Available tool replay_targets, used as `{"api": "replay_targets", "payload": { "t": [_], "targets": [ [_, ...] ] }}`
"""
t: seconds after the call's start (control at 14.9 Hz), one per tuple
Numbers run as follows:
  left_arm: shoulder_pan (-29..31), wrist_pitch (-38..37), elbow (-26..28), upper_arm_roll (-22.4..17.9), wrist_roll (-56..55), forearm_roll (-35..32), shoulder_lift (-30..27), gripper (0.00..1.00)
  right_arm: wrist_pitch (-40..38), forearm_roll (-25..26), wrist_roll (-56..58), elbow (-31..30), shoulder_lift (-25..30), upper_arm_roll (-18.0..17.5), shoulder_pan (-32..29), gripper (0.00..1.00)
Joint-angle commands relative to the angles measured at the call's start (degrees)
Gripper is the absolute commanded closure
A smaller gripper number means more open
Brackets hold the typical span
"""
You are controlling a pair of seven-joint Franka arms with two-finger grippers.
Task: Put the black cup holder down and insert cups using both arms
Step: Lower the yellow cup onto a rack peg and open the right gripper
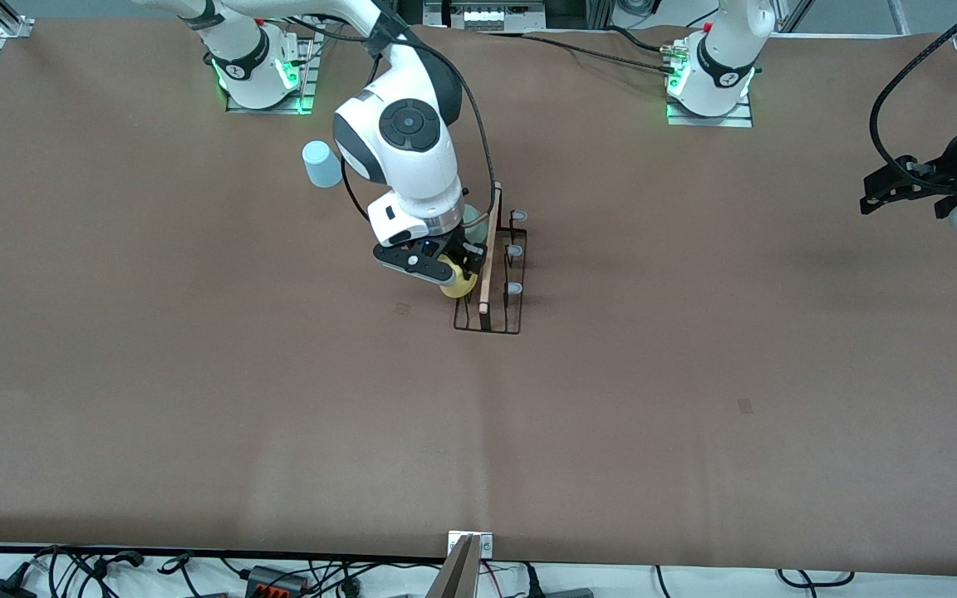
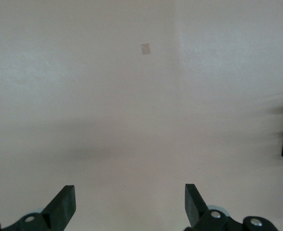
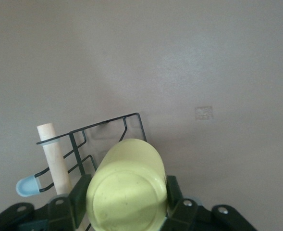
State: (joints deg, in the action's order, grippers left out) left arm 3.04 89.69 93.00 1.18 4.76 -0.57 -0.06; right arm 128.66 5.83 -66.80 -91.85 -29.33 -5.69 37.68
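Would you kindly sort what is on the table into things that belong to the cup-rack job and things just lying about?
Part of the job:
- black cup holder
- yellow cup, between the right gripper fingers at the holder
- mint cup on the holder
- blue cup, upside down on the table
- left gripper, open, waiting

Just lying about:
- cables along the table edge

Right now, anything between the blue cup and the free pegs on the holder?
Yes. The right gripper, fingers either side of the yellow cup at the black cup holder, and its arm stand between the blue cup and the holder. The left gripper waits open toward its own end.
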Motion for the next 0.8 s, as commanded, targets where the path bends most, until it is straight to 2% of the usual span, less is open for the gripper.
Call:
{"api": "replay_targets", "payload": {
  "t": [0.0, 0.07, 0.34, 0.54, 0.74],
  "targets": [
    [0.21, -1.27, -1.86, -0.04, 0.69, 0.92, 0.94, 0.00, 0.80, 1.38, -1.67, 1.59, -1.16, 0.59, 0.91, 0.04],
    [0.21, -1.36, -1.86, -0.04, 0.69, 0.92, 0.94, 0.00, 0.80, 1.38, -1.67, 1.50, -1.16, 0.59, 0.82, 0.00],
    [0.13, -1.36, -1.86, -0.04, 0.69, 1.01, 0.94, 0.00, 0.63, 1.29, -0.44, 1.59, 0.15, 0.59, -0.14, 0.00],
    [0.13, -1.36, -1.86, -0.04, 0.69, 0.92, 0.94, 0.00, -0.33, 0.68, 1.49, 0.98, 4.62, 0.50, -4.09, 0.00],
    [0.13, -1.36, -1.86, -0.04, 0.69, 0.92, 0.94, 0.00, -7.26, 0.41, 7.27, 0.71, 9.19, 0.07, -8.57, 0.00]
  ]
}}
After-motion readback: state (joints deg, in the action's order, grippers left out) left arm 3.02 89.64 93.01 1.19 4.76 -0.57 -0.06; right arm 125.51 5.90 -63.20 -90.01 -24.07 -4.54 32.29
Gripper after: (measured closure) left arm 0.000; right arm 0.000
